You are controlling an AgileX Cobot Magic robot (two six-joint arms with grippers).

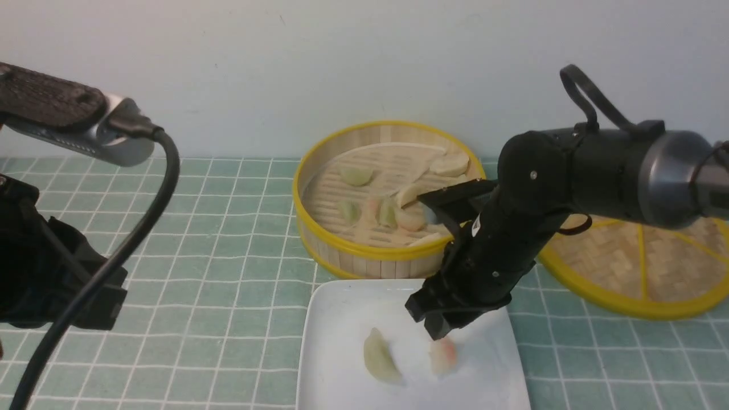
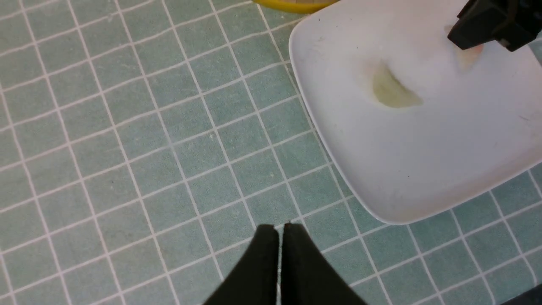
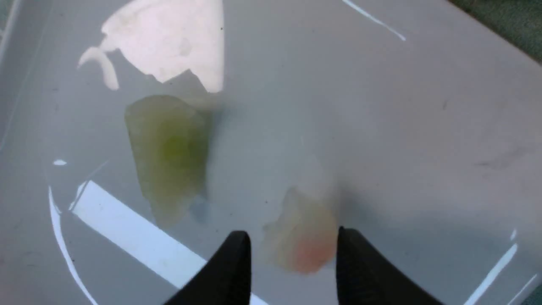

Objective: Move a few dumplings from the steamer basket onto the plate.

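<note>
The white plate (image 1: 342, 307) lies in front of the steamer basket (image 1: 364, 265). On the plate rests a pale green dumpling (image 1: 380, 357) and, to its right, a white-pink dumpling (image 1: 444, 356). My right gripper (image 1: 441, 333) hangs just above the pink one. In the right wrist view its jaws stand open around the pink dumpling (image 3: 302, 237), with a gap on one side, and the green dumpling (image 3: 169, 152) lies beside it. Several more dumplings (image 1: 387, 213) remain in the basket. My left gripper (image 2: 279, 226) is shut and empty over the tablecloth, left of the plate (image 2: 423, 169).
The flat woven basket lid (image 1: 643, 267) lies at the right behind my right arm. A green checked cloth (image 1: 228, 256) covers the table. A wall stands close behind the basket. My left arm and its cable (image 1: 142, 228) fill the left edge.
</note>
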